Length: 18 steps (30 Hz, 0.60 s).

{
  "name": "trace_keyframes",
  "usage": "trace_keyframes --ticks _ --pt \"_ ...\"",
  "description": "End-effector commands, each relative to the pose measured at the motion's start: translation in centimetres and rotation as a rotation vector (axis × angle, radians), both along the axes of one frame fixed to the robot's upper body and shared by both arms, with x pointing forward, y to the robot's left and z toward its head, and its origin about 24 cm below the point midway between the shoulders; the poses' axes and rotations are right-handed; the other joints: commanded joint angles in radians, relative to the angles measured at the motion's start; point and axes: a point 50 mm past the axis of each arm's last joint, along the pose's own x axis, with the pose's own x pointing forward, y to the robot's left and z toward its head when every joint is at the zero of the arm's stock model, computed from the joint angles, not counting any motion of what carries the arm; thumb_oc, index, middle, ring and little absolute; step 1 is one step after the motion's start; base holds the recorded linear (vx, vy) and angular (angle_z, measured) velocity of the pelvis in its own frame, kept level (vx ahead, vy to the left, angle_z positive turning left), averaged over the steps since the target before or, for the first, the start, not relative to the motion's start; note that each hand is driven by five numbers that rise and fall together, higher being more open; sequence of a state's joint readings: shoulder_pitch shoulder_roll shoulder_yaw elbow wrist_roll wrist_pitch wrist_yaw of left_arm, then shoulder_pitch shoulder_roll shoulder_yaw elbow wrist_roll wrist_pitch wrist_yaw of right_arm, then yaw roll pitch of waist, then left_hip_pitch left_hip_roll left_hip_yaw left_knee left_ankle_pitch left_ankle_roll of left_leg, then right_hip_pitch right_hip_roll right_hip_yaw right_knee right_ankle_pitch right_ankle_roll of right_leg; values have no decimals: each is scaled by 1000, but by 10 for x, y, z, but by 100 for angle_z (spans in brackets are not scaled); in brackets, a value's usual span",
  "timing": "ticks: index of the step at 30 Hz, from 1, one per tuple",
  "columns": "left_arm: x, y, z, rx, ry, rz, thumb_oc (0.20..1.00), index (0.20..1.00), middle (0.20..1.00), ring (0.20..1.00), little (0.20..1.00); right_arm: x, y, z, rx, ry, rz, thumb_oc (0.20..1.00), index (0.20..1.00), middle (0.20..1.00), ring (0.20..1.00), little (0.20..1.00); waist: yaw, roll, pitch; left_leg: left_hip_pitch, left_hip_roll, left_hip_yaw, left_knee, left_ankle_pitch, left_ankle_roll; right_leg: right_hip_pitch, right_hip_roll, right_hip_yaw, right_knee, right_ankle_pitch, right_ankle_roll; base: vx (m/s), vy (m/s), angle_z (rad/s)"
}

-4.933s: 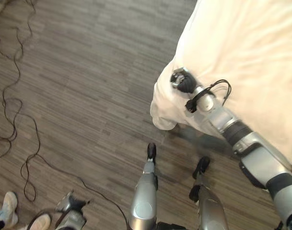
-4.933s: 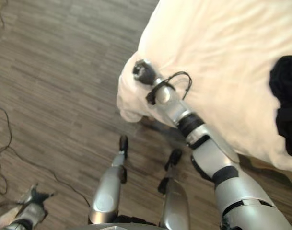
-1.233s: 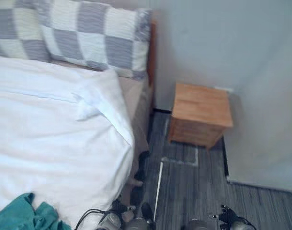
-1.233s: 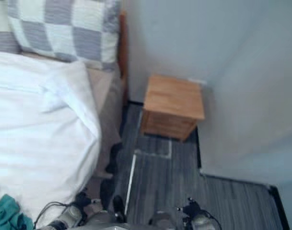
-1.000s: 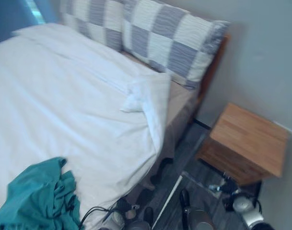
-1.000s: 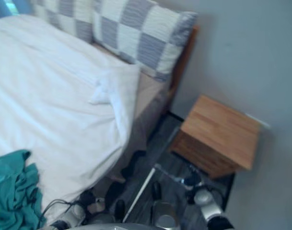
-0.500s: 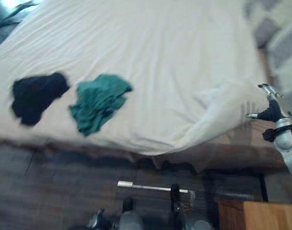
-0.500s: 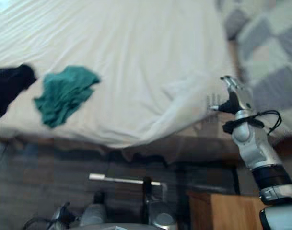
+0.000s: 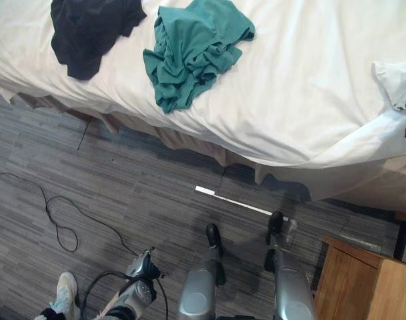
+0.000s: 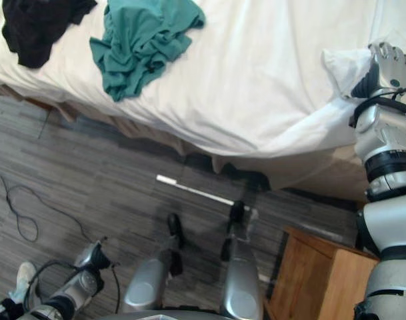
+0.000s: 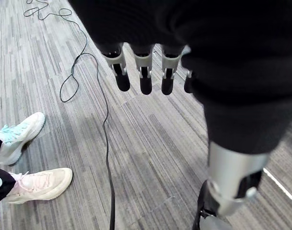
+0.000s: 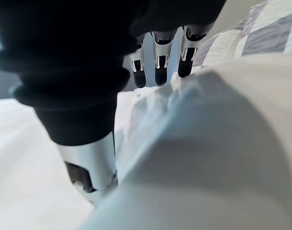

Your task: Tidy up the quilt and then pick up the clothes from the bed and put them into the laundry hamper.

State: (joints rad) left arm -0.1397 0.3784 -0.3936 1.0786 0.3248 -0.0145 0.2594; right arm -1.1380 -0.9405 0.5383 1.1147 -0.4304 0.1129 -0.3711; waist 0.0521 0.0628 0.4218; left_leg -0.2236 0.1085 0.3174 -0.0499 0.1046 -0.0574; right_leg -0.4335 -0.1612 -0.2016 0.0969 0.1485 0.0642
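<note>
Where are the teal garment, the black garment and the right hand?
teal garment [image 9: 193,50], left eye view, on its crumpled middle.
black garment [image 9: 89,30], left eye view, on its centre.
right hand [image 10: 389,63], right eye view, on the back of the hand, over the folded quilt corner.

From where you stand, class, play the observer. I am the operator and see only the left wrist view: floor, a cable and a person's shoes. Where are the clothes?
Observer: A teal garment lies crumpled on the white quilt, near the edge closest to the robot.
Operator: Any other clothes?
Observer: A black garment lies beside it, further to the robot's left.
Operator: And the right hand?
Observer: The right hand is at the quilt's turned-up corner, fingers straight.
</note>
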Motion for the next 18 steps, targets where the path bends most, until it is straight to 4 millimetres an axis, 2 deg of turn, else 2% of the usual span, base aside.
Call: trace_keyframes --ticks 1,7,8,11,12,13,14,15,16,17,18 --pt "-13 13 -3 46 23 25 1000 1000 1000 1000 1000 -5 -4 24 -66 -56 -38 200 200 200 200 200 -18 -25 -27 -31 127 -81 43 15 -111 42 -42 52 95 -169 126 -49 -12 -9" --pt "-13 3 -8 14 31 53 1000 1000 1000 1000 1000 3 14 8 -7 -62 77 200 200 200 200 200 -41 -35 -22 -29 130 -79 54 22 -117 42 -29 58 90 -163 119 -32 -10 -3" --pt "-16 0 -10 7 41 62 1000 1000 1000 1000 1000 1 22 -3 23 -89 150 200 200 200 200 200 -54 -37 -27 -13 133 -76 49 19 -118 62 -27 56 77 -165 119 0 0 0" --pt "-21 -4 -14 -2 72 70 1000 1000 1000 1000 1000 -20 23 -50 97 -76 222 200 200 200 200 200 -83 -40 -49 36 137 -67 33 10 -118 119 -23 52 41 -166 118 48 -14 2" --pt "-22 -3 -14 3 75 65 1000 1000 1000 1000 1000 -23 21 -53 101 -73 216 200 200 200 200 200 -78 -42 -50 39 137 -67 32 10 -118 124 -23 50 38 -165 118 74 -23 -4" --pt "-26 -1 -15 17 103 49 1000 1000 1000 1000 1000 -47 11 -87 169 -48 199 200 200 200 200 200 -90 -46 -69 79 136 -61 21 1 -116 165 -24 47 15 -163 121 93 -22 -9" --pt "-27 0 -15 20 117 52 1000 1000 1000 1000 1000 -57 7 -101 196 -37 184 410 410 410 410 410 -103 -47 -83 93 135 -57 15 -3 -115 178 -24 47 4 -160 121 130 -22 -3" --pt "-31 3 -16 29 134 40 1000 1000 1000 1000 1000 -75 -2 -118 238 -23 145 1000 1000 1000 1000 1000 -101 -50 -96 112 133 -56 6 -6 -114 201 -25 44 -11 -157 123 112 -3 0" --pt "-32 3 -17 28 142 51 1000 1000 1000 1000 1000 -85 -4 -132 292 -26 122 1000 1000 1000 1000 1000 -115 -51 -110 126 133 -49 -1 -9 -114 212 -25 43 -22 -152 124 144 18 -2" --pt "-39 4 -19 27 171 56 1000 1000 1000 1000 1000 -108 -7 -168 393 19 65 1000 1000 1000 1000 1000 -128 -57 -133 162 129 -41 -16 -13 -113 246 -21 45 -46 -143 127 108 18 -8" --pt "-40 5 -19 29 174 53 1000 1000 1000 1000 1000 -110 -8 -169 395 21 62 1000 1000 1000 1000 1000 -124 -58 -136 164 129 -41 -18 -12 -113 249 -21 45 -50 -141 127 71 15 -7"
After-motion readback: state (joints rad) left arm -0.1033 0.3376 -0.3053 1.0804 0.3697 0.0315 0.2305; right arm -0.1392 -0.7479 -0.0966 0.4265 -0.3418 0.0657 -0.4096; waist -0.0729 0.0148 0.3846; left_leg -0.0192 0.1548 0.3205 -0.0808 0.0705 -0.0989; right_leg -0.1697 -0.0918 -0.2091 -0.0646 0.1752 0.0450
